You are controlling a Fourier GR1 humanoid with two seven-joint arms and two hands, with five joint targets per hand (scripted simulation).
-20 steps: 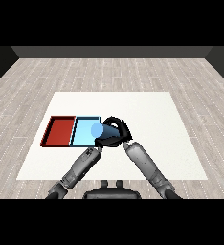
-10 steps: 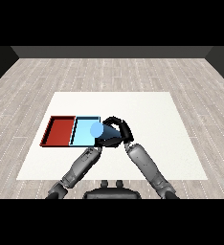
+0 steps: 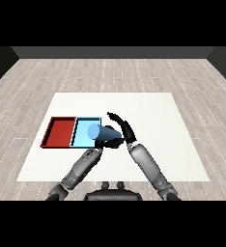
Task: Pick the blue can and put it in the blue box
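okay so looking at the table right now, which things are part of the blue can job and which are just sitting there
Part of the job:
- blue can, tilted on its side, over the blue tray's right part
- blue tray
- right robot hand, curled round the can

Just sitting there:
- red tray, to the left of the blue tray, touching it
- left robot hand, hidden behind the can
- white table

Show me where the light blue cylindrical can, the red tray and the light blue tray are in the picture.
light blue cylindrical can (image 3: 96,132), head view: on its round end face.
flat red tray (image 3: 60,132), head view: on its bare floor.
flat light blue tray (image 3: 82,129), head view: on its floor, left of the can.
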